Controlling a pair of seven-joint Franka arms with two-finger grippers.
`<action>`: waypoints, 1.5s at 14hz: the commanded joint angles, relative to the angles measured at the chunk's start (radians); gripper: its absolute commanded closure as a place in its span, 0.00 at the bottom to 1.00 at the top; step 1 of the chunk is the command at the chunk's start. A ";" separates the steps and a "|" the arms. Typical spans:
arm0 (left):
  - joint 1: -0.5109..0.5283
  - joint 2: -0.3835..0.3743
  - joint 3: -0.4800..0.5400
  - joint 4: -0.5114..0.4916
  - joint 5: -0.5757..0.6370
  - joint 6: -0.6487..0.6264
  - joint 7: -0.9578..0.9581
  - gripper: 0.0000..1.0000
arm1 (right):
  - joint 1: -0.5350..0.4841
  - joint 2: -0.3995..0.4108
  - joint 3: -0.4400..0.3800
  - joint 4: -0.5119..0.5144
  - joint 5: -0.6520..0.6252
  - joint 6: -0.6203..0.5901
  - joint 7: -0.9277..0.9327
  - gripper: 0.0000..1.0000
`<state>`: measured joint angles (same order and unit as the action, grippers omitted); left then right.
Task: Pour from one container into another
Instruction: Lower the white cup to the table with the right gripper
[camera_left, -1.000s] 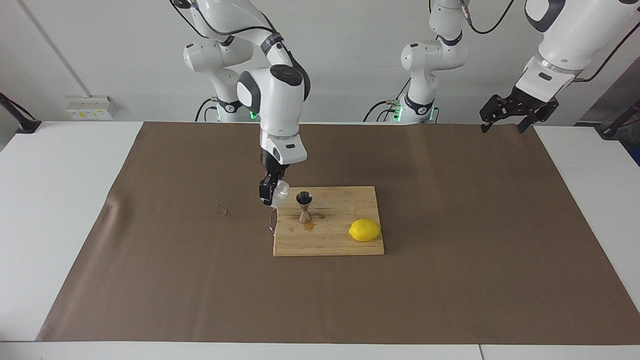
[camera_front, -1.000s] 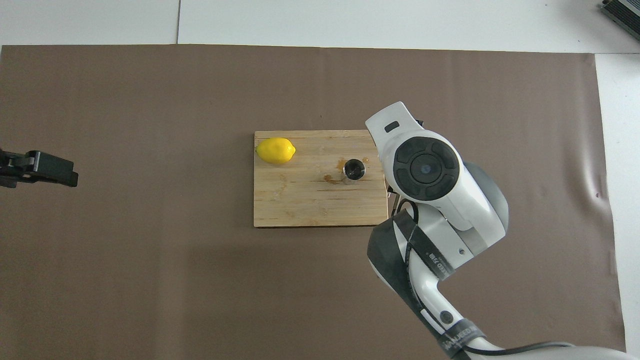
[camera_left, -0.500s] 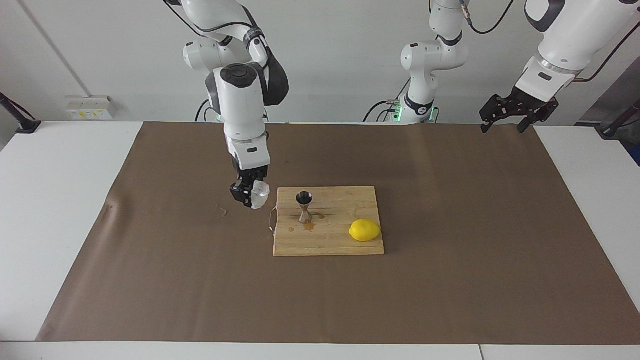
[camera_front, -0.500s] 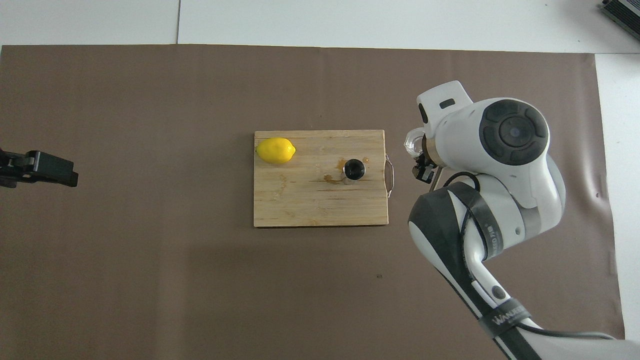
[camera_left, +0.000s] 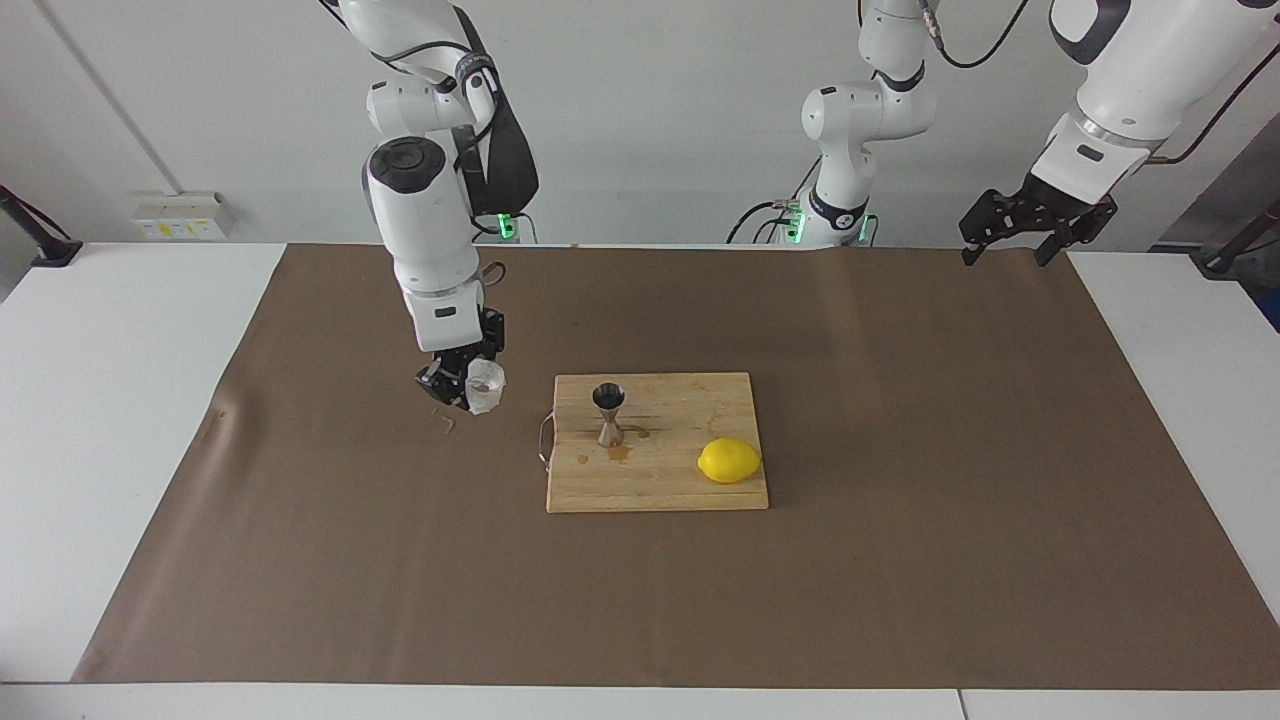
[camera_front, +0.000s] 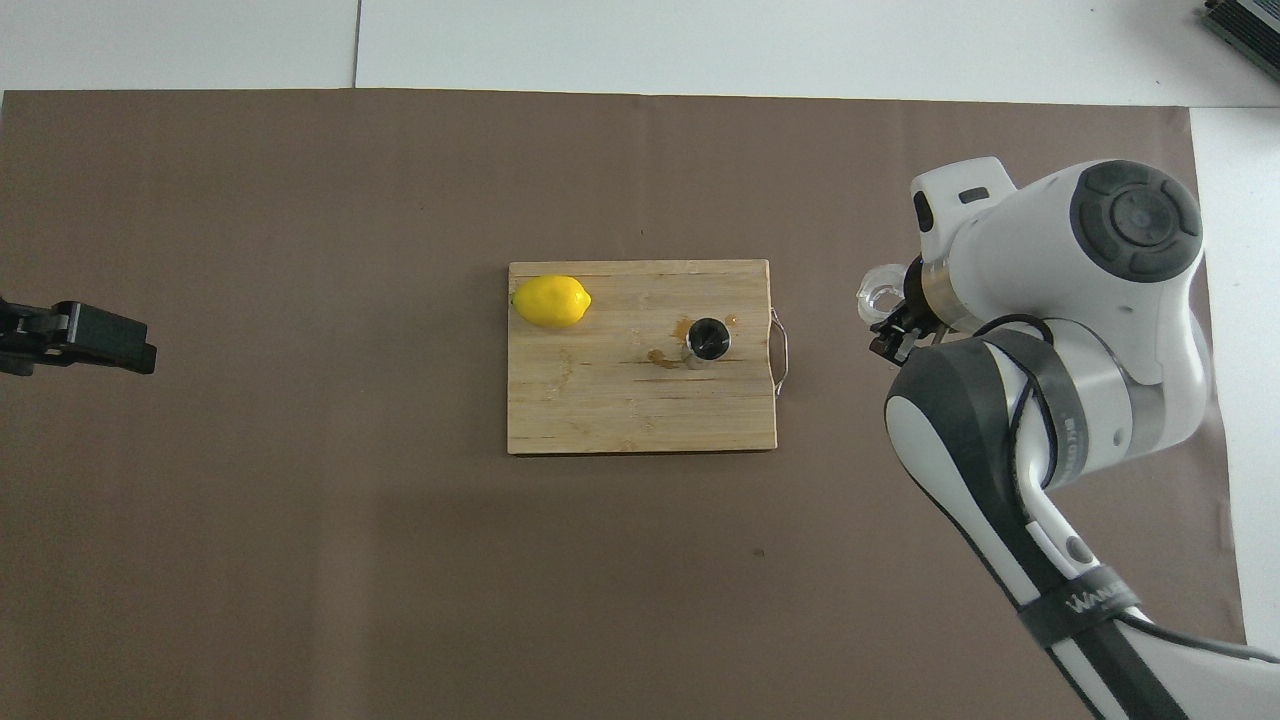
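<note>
1. Your right claw (camera_left: 462, 385) sits left of centre in the facing view, clamped tight on the clear cup (camera_left: 485, 386). It hangs over the brown mat (camera_left: 900, 560), off the cutting board's handle end.
2. In the overhead view that cup (camera_front: 880, 293) shows at the right of the frame, poking out from under the right arm's wrist, with its open mouth facing up.
3. The steel jigger (camera_left: 608, 413) stands upright on the wooden cutting board (camera_left: 660, 490) near the frame's centre, apart from the cup. From above, you see its dark round mouth (camera_front: 708, 338) in the board's right half.
4. Brownish wet spots lie on the wood around the jigger's foot.
5. The lemon (camera_left: 729, 460) rests on the board's other end, well apart from the jigger; in the overhead view it is at the board's upper left corner (camera_front: 551, 300).
6. Your left claw (camera_left: 1035, 222) waits at the upper right of the facing view, raised over the mat's edge, fingers spread wide and holding nothing. In the overhead view it shows at the left edge (camera_front: 75, 337).
</note>
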<state>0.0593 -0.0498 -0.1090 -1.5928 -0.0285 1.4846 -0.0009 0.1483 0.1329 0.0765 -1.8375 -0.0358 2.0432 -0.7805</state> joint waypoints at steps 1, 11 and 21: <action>0.008 -0.012 -0.005 -0.012 -0.005 -0.007 -0.005 0.00 | -0.045 -0.024 0.011 -0.005 0.075 -0.048 -0.036 1.00; 0.008 -0.012 -0.005 -0.012 -0.005 -0.009 -0.005 0.00 | -0.189 0.028 0.009 -0.054 0.199 -0.029 -0.161 1.00; 0.008 -0.012 -0.003 -0.012 -0.005 -0.009 -0.005 0.00 | -0.286 0.111 0.008 -0.104 0.304 0.032 -0.454 1.00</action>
<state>0.0593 -0.0498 -0.1090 -1.5928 -0.0285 1.4843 -0.0010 -0.1179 0.2288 0.0723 -1.9199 0.2303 2.0317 -1.1688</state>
